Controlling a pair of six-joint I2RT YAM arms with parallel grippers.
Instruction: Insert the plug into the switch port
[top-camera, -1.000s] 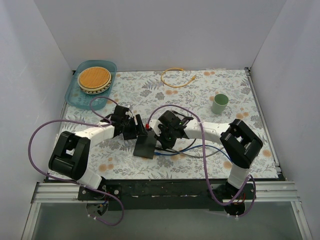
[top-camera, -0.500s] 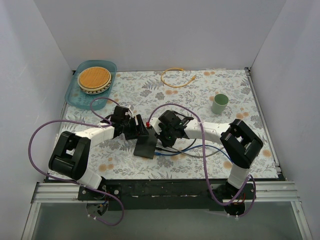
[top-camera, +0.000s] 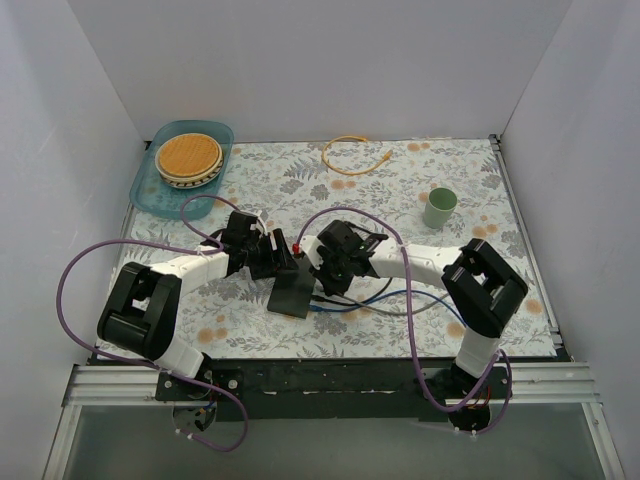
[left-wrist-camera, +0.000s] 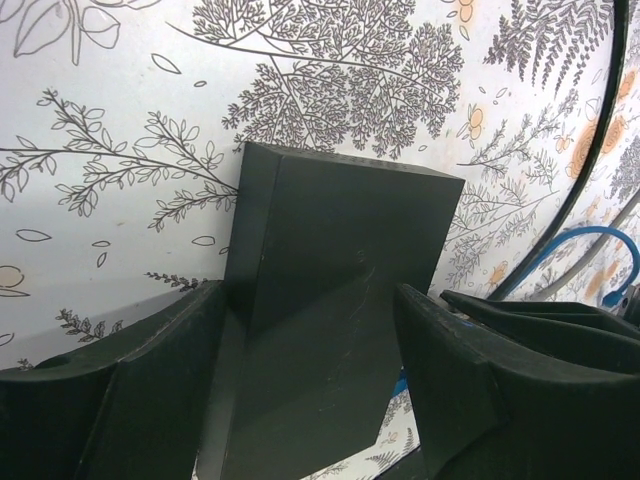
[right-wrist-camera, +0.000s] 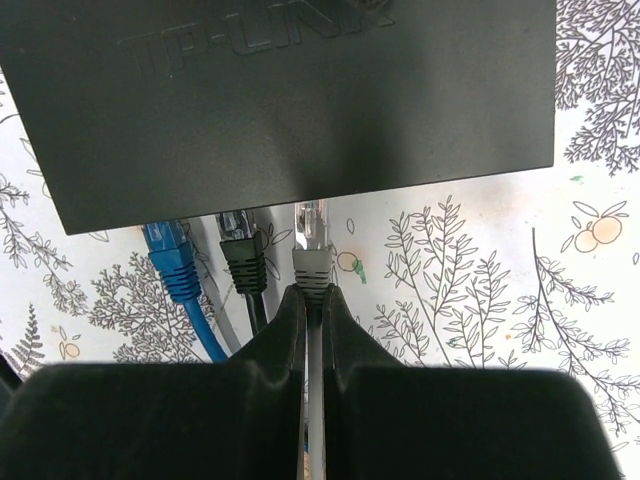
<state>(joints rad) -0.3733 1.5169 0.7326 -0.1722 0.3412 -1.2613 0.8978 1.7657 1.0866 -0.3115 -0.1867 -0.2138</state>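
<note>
TP-LINK reads in raised letters across the lid of the switch (right-wrist-camera: 300, 90), which stands tilted mid-table (top-camera: 480, 190) with my left pincer (left-wrist-camera: 312, 300) clamped across it, one finger on each side. My right pincer (right-wrist-camera: 312, 300) is pinching the grey plug (right-wrist-camera: 312, 255) by its tail. It runs lengthwise from my fingers with its clear tip at the port edge beside the black plug (right-wrist-camera: 243, 258) and blue plug (right-wrist-camera: 168, 262), though I can't tell if it's seated.
</note>
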